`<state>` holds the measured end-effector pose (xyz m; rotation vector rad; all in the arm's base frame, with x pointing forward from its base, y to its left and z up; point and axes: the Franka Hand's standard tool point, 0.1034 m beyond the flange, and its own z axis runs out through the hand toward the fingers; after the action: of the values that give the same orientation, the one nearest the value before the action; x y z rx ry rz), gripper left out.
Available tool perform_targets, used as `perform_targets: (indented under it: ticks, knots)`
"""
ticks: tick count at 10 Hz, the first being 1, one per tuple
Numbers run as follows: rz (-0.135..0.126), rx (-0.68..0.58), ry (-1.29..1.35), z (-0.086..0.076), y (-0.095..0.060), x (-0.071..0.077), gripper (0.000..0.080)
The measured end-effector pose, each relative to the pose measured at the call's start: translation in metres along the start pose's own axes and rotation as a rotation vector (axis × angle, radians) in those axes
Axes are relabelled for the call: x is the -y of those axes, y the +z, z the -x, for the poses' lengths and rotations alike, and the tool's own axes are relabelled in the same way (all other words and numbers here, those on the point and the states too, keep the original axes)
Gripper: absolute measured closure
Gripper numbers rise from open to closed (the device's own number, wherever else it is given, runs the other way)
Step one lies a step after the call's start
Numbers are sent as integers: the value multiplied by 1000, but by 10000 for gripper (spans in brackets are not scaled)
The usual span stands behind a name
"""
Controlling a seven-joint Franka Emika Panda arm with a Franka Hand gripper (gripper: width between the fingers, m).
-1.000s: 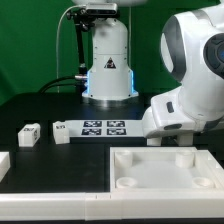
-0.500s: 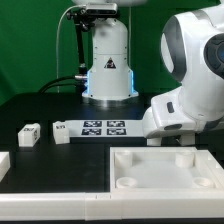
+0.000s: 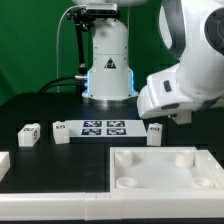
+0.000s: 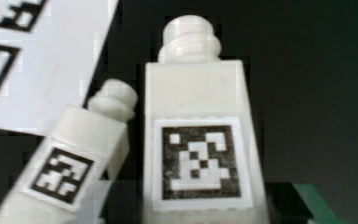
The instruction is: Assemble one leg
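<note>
Desk [image 3: 40, 105], black.
Left leg [image 3: 28, 133]: 9 o'clock, lying alone.
Second leg [image 3: 61, 131]: just beside the marker board [image 3: 100, 128], at its 9 o'clock.
Third leg [image 3: 154, 132]: at the board's 3 o'clock, under the arm [image 3: 185, 85].
Tray [image 3: 160, 168]: 5 o'clock.
Hand: under the arm, closed on a leg.

Even bright light (wrist view blurred)

We look in the exterior view from slightly above the front edge of the black table [image 3: 30, 110], facing the arm's base [image 3: 108, 60] at middling range. The wrist view sits very close to two legs [image 4: 194, 150] (they nearly fill it). Both views share the marker board [image 3: 100, 127].
</note>
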<state>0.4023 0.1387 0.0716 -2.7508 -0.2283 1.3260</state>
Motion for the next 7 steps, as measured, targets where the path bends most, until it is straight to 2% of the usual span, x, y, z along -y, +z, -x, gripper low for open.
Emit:
perform_targets:
  ticks: [2,4,6,7]
  knots:
    - [0,-25,3,6,-15,-1,508]
    - [2,-66,4,2,-13,-1,508]
    - [9,-216,9,-7,-21,-2,508]
    - [18,-331,12,-8,-23,-4,506]
